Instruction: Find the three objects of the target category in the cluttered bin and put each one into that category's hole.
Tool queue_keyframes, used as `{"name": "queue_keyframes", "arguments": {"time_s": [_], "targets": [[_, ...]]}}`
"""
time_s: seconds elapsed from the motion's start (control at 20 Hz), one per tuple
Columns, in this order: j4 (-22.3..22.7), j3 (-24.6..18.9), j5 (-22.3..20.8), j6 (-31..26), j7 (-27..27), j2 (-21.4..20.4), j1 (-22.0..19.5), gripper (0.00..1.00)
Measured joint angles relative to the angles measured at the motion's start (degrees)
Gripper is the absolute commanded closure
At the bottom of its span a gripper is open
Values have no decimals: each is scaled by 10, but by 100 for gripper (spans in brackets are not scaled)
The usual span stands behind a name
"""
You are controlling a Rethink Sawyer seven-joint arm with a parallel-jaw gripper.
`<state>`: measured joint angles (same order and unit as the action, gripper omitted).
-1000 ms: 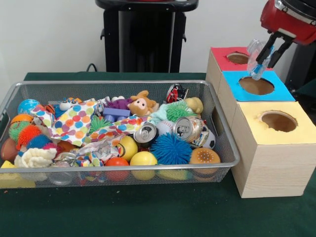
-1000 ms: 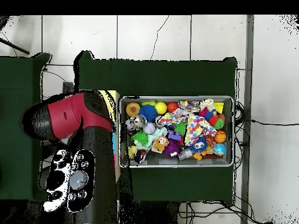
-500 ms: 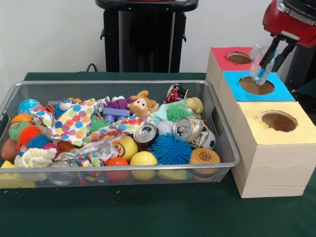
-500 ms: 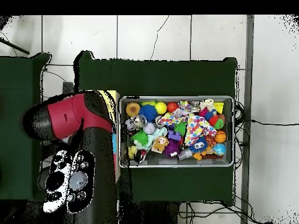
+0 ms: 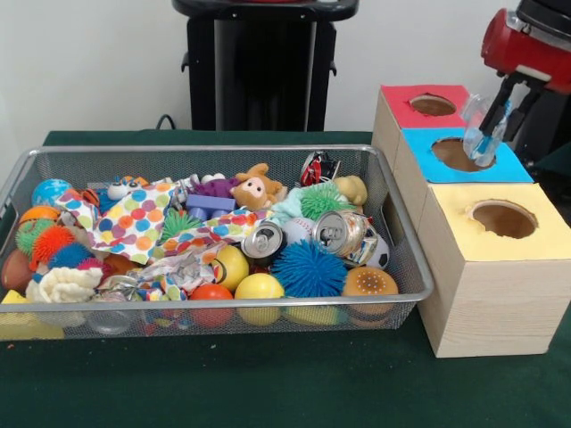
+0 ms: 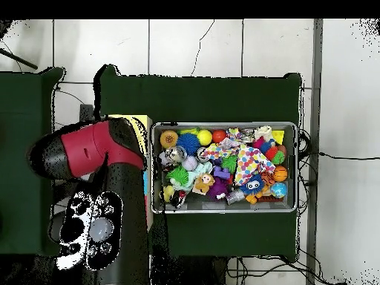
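Arm drifted right with a clear plastic bottle, now above the blue box's hole.

The wire bin [image 5: 393,218] sat untouched, crammed with balls, cans and toys; the tool [image 5: 495,116] had shifted right and was clenched on the clear bottle [image 5: 482,134], whose lower end hung over the right rim of the blue box's hole [image 5: 457,153], so release looked near. Red box [image 5: 401,107] and yellow box [image 5: 500,259] flanked it; nothing blocked the drop.

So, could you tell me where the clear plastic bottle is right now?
In the front view, the clear plastic bottle hangs in the gripper at the right, above the blue-topped box, just right of its hole, between the red-topped box and the yellow-topped box.
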<state>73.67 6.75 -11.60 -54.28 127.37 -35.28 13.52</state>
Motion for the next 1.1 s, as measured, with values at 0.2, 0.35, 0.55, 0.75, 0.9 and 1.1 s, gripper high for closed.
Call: {"name": "queue_keyframes", "arguments": {"time_s": [0.2,0.35,0.55,0.75,0.9,1.1], "targets": [[3,0,3,9,0,0,0,100],[9,1,6,12,0,0,0,100],[21,2,11,15,0,0,0,100],[33,6,14,25,0,0,2,100],[40,11,14,34,0,0,5,100],[49,19,14,44,0,0,11,100]]}}
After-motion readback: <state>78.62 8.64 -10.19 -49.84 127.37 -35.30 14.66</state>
